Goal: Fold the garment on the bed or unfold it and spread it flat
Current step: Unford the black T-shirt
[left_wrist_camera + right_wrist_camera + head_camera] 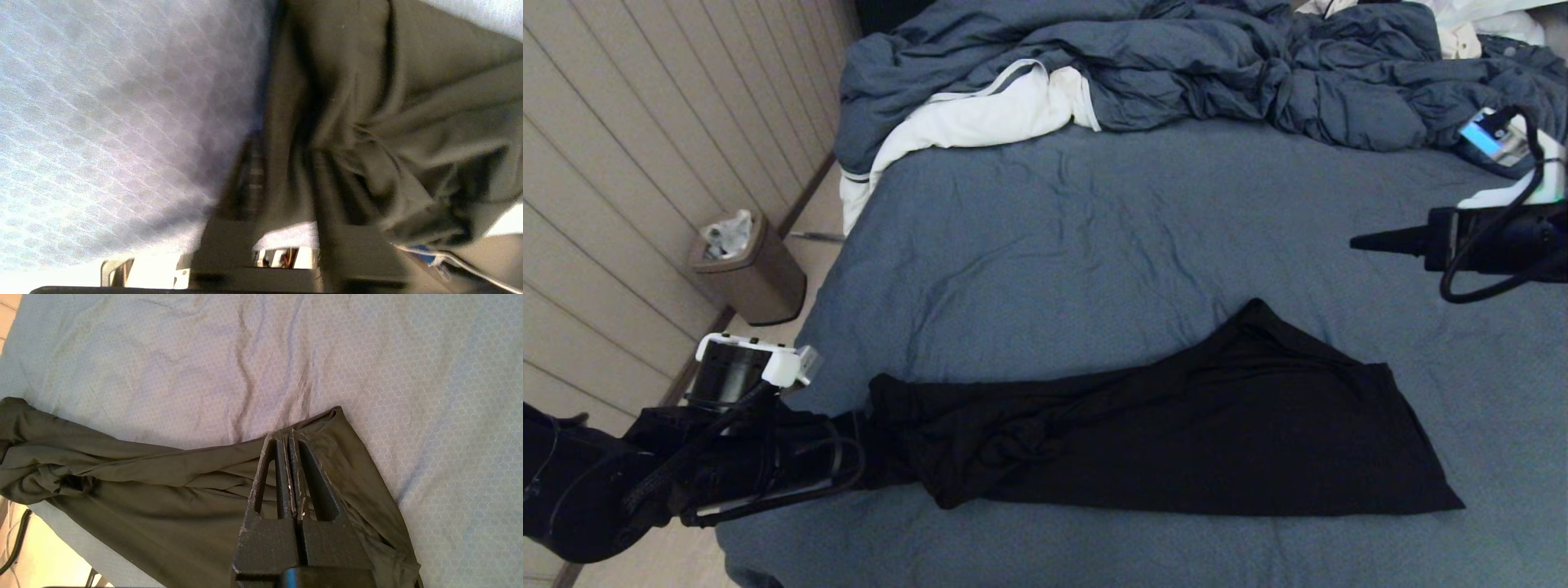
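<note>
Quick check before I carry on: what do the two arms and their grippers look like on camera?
Both arms are black with looping black cables. The left arm carries a black cylinder capped by a white module at its wrist. The right arm has a white wrist housing with a blue-lit patch. The right gripper is matte black, with slotted tapering fingers.

The left arm reaches in low at the near left, its left gripper (854, 449) with jaws parted. The right arm hangs at the far right, raised, its right gripper (1356, 242) closed, pointing left.
</note>
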Robot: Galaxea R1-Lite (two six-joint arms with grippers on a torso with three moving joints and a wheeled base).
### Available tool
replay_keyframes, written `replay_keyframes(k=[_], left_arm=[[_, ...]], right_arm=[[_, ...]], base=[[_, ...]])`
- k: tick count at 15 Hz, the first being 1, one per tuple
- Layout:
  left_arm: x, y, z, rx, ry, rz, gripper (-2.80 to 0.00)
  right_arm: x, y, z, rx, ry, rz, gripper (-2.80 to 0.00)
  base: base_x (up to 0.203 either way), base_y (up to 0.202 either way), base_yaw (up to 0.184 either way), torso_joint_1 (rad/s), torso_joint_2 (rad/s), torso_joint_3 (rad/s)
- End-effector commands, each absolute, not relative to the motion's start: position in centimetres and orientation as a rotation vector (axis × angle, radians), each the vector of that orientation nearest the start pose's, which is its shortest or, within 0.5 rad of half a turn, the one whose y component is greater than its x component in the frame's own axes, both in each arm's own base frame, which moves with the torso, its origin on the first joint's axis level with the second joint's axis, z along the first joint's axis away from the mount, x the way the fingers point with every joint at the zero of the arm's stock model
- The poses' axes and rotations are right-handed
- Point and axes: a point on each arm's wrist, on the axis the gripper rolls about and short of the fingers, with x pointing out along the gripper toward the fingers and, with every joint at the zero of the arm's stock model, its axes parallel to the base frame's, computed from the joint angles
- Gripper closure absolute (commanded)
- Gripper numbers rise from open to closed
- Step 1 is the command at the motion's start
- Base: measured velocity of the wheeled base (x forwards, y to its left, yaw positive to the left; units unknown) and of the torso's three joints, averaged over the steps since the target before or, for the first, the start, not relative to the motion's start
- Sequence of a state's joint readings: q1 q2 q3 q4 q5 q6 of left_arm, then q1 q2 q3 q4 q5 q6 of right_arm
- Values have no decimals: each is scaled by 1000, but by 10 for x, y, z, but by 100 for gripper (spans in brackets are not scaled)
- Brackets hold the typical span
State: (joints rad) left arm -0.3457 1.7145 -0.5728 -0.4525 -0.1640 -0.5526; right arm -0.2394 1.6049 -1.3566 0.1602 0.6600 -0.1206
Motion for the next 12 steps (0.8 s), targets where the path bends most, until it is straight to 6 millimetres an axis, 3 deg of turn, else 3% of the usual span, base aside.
replay_keyframes(k=[1,9,12], left_arm=[[245,-92,108,-466,792,-290,-280],[227,-51,147,-518,579,-208,-280],[230,-50,164,-525,522,-221,-280]], right_arm=[[282,-55,292,61,342,439,0],[282,-55,292,60,342,439,0],[282,-54,292,60,343,440,0]], base=[[0,0,0,0,0,0],[0,0,0,0,0,0],[0,0,0,0,0,0]])
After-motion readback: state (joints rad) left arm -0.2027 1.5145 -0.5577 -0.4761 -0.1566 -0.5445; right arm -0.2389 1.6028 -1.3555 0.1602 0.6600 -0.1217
